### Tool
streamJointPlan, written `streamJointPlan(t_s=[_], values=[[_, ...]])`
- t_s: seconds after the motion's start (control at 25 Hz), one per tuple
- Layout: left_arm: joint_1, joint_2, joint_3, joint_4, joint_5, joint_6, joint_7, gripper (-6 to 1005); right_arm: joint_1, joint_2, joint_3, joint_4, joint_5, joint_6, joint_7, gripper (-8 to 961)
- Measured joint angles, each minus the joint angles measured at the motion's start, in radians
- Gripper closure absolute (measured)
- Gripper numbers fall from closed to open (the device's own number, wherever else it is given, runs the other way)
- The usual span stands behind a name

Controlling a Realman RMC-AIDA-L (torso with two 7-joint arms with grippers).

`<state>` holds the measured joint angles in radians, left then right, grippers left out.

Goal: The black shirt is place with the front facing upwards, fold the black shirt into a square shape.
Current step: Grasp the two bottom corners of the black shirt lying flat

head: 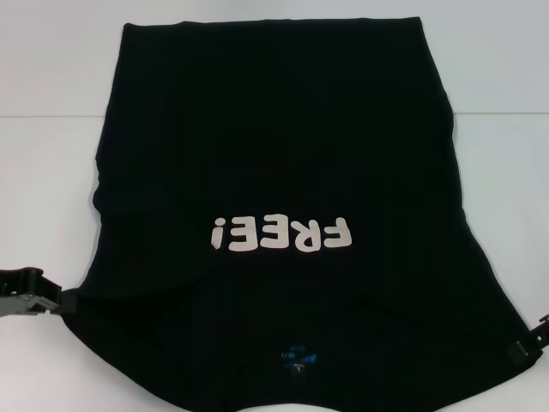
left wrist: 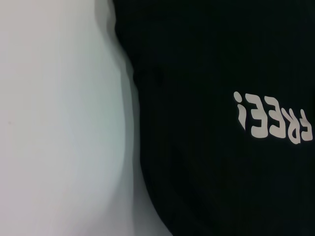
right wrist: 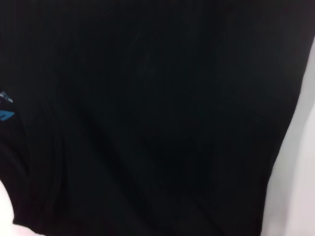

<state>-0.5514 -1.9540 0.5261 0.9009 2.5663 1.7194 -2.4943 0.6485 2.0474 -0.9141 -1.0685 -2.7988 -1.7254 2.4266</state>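
The black shirt (head: 283, 154) lies flat on the white table (head: 51, 154), front side up. It is soft, smooth cloth with a few low wrinkles near the neck end. Its shape is wide at the end close to the robot and narrower at the far end, where the edge is straight. Big white puffy letters (head: 281, 233) on the chest say "FREE!", and from the robot's head they read upside down. A small blue neck label (head: 297, 359) sits at the collar, close to the robot; its tiny writing is too small to read.

The left gripper (head: 53, 299) is low at the shirt's left near corner, touching the cloth edge. Its jaws are closed on the cloth. The right gripper (head: 525, 345) is at the shirt's right near corner, against the cloth. I cannot tell how its jaws stand.

The left wrist view shows the shirt's curved side edge on the table and the same white letters.
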Motion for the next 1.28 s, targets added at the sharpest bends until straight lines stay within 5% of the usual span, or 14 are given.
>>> streamJointPlan(t_s=[1.28], values=[[-0.007,0.005,0.002,-0.036,0.000,-0.017,0.009,963,0.022,0.024,-0.018,0.041,-0.039,0.038,0.002,241]])
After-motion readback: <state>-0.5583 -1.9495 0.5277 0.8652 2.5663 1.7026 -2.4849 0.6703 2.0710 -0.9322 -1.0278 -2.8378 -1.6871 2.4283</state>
